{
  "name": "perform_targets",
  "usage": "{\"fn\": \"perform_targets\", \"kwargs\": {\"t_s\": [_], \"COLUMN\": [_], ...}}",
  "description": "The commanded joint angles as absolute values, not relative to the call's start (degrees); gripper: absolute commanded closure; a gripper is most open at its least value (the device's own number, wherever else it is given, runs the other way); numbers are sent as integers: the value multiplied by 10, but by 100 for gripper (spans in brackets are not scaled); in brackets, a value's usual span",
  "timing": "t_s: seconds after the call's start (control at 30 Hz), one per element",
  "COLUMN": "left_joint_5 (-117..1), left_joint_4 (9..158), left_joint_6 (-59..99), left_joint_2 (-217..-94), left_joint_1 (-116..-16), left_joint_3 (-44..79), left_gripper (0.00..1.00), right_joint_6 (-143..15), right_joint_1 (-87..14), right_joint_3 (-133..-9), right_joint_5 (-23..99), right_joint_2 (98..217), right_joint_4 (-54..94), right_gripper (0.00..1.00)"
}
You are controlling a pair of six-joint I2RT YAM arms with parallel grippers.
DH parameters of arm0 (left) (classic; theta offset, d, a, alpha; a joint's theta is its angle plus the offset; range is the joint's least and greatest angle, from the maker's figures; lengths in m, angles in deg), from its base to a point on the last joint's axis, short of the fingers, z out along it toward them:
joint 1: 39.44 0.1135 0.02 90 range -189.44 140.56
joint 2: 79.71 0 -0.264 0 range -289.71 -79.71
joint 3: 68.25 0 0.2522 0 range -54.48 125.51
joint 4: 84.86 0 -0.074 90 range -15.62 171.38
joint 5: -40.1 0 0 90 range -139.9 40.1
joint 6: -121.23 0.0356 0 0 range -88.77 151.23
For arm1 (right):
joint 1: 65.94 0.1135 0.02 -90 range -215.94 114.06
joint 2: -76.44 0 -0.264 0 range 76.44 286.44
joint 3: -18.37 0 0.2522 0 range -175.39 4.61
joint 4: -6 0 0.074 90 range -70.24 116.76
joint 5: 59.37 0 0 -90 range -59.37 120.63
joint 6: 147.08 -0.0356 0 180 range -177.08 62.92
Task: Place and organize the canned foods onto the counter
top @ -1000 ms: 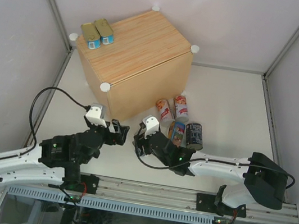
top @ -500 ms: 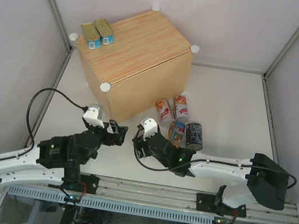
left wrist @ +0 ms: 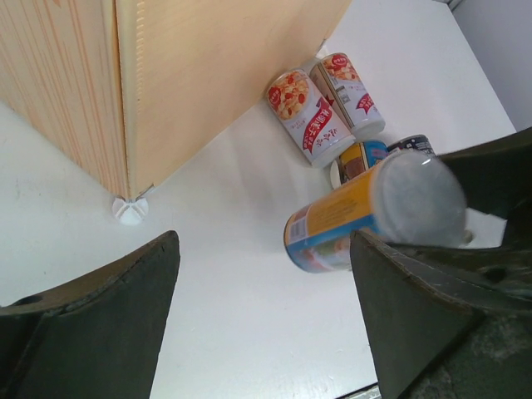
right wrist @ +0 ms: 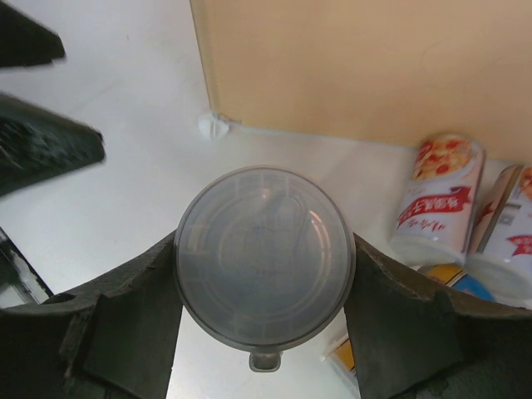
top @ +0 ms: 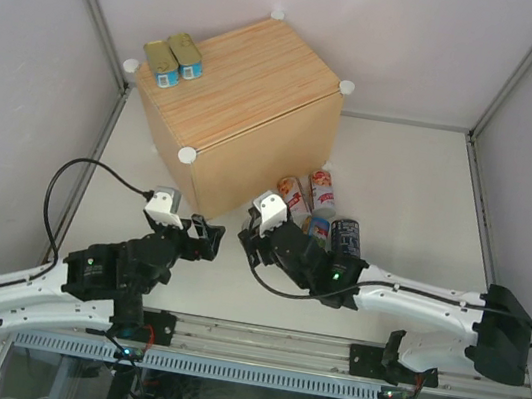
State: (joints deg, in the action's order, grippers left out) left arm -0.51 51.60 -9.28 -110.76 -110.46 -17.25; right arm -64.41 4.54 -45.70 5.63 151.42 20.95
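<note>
My left gripper [left wrist: 262, 249] is spread and empty beside the counter's [top: 253, 86] near corner; right of it, the right gripper [right wrist: 263, 253] pinches the orange can [left wrist: 349, 220] above the table; released sideways, I judge it would roll; its long axis stands near upright, lid up, base pointing down.

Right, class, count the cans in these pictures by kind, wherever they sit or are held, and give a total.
Flat gold-topped rectangular tins: 2
Tall red-and-white labelled cans: 2
Tall orange-and-blue labelled cans: 2, one gripped in the right claw
Short dark can: 1
Total: 7
</note>
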Motion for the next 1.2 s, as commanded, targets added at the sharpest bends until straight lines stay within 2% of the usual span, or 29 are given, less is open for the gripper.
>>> {"fn": "perform_targets", "kwargs": {"t_s": [0.0, 0.27, 0.63, 0.97, 1.17], "left_joint_5": [6, 8, 0, -24, -26], "left_joint_4": [523, 523, 540, 617, 684], "left_joint_6": [-100, -96, -84, -63, -43], "left_joint_2": [-1103, -1105, -1113, -1130, -1148], "left_joint_1": [-1108, -1108, -1107, -1108, -1108], "left_joint_3": [-176, -170, -168, -203, -242], "left_gripper": [13, 13, 13, 14, 14], "right_joint_6": [-603, -541, -504, -484, -496], "right_joint_1": [37, 9, -83, -183, -243], "right_joint_3": [-535, -649, -831, -999, -1156], "right_joint_5": [30, 37, 103, 183, 232], "right_joint_2": [1458, 1453, 1503, 1624, 1732], "right_joint_4": [149, 172, 196, 196, 245], "right_gripper": [100, 100, 100, 100, 100]}}
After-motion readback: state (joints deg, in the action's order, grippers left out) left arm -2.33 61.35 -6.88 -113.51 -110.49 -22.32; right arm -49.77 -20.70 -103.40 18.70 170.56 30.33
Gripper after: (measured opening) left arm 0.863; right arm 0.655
